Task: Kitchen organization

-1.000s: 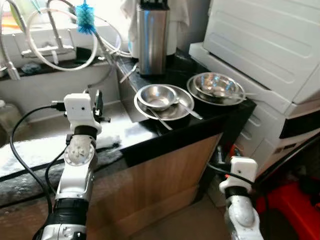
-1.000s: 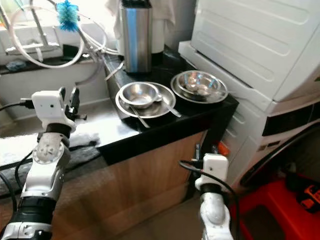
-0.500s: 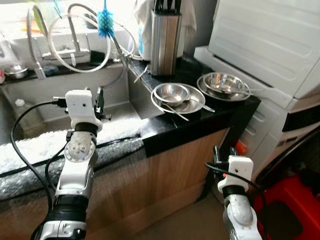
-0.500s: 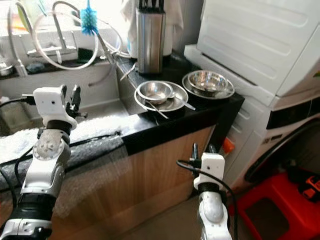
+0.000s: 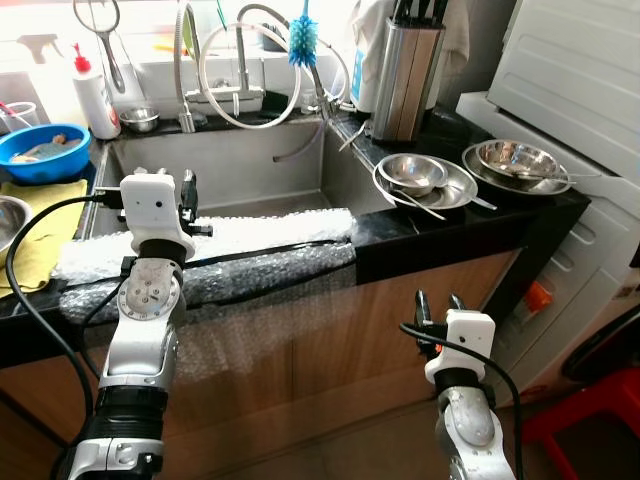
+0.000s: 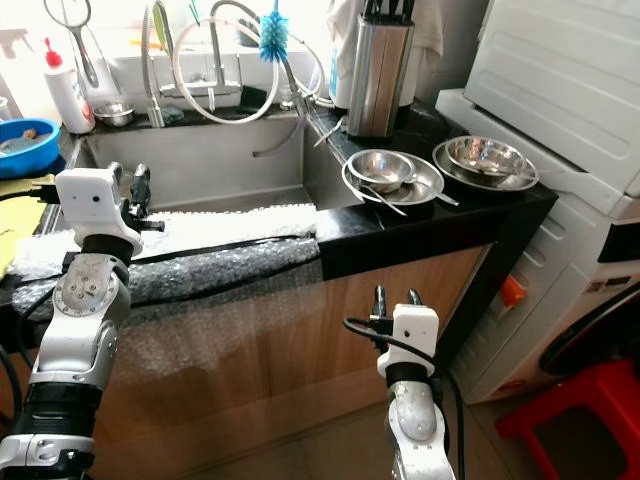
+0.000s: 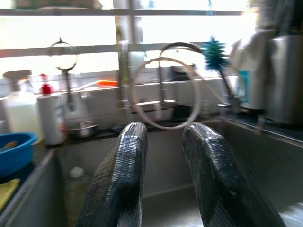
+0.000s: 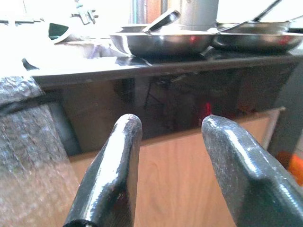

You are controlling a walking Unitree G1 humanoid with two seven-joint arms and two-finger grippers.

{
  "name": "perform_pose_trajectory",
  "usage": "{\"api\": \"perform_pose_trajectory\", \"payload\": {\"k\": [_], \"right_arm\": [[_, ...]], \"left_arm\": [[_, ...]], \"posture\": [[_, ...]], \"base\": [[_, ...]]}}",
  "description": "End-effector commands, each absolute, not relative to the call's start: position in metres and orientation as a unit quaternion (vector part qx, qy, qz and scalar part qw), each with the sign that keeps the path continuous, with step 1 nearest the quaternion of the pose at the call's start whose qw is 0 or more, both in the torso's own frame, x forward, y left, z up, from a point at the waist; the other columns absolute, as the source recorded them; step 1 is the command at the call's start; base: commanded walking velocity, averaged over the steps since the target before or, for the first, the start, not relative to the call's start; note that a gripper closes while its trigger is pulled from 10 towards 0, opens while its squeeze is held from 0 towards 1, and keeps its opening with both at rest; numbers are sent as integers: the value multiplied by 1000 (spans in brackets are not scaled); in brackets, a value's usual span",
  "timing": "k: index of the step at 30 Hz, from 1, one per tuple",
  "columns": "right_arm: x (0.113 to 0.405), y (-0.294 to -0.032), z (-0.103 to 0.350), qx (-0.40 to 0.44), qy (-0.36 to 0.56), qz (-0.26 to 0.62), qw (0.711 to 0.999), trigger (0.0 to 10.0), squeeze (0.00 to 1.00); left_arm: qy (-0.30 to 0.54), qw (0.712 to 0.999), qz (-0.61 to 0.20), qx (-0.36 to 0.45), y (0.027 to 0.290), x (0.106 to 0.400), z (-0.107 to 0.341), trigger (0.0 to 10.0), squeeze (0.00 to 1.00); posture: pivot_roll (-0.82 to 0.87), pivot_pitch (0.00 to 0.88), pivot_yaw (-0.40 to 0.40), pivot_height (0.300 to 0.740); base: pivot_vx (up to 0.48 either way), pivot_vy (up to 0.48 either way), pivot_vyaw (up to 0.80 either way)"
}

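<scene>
Steel dishes (image 5: 425,180) sit at about 1 o'clock on the black bench (image 5: 470,225), a small bowl inside a wide plate with a spoon across them, and a second bowl-and-plate set (image 5: 515,165) lies just beside them to the right, next to the white appliance (image 5: 590,80). Nearest, at 5 o'clock, the right hand (image 5: 436,302) hangs low before the wooden cabinet front (image 5: 400,320), below the bench edge, its two black fingers (image 8: 113,170) parted and empty. At 10 o'clock the left hand (image 5: 184,192) is raised over the front edge of the sink (image 5: 240,170), fingers (image 7: 118,179) apart with nothing between them. Bubble wrap (image 5: 240,262) is draped along that sink edge. Farther back, at 12 o'clock, a steel knife block (image 5: 405,65) stands upright on the bench behind the dishes. A blue bottle brush (image 5: 303,40) sticks up beside the looped hose (image 5: 235,70) of the tap. At 10 o'clock, far left, a blue bowl (image 5: 40,150) rests just behind a yellow cloth (image 5: 35,215), with a white red-capped bottle (image 5: 88,95) behind it.
</scene>
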State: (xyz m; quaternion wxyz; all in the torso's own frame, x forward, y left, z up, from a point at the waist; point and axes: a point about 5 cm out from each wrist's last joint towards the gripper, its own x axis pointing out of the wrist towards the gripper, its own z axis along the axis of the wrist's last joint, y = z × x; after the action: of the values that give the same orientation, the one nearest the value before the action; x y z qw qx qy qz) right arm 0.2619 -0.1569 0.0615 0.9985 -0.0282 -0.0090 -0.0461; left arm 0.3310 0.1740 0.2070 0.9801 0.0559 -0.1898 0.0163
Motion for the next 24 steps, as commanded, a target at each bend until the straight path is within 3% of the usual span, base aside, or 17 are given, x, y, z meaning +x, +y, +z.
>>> {"api": "perform_pose_trajectory", "payload": {"k": [1,8,24], "right_arm": [[264,-159,63,-24,-12,-50,998,10000,0],[265,-158,64,-23,-17,-47,999,10000,0],[266,-159,67,-26,-19,-43,999,10000,0]], "left_arm": [[-210,975,1,67,166,330,218,10000,0],[-210,975,-12,75,162,330,219,10000,0],[-203,976,-15,76,161,330,217,10000,0]], "posture": [[-79,0,-16,740],[-79,0,-15,740],[-79,0,-16,740]], "base": [[0,0,0],[77,0,0],[368,0,0]]}}
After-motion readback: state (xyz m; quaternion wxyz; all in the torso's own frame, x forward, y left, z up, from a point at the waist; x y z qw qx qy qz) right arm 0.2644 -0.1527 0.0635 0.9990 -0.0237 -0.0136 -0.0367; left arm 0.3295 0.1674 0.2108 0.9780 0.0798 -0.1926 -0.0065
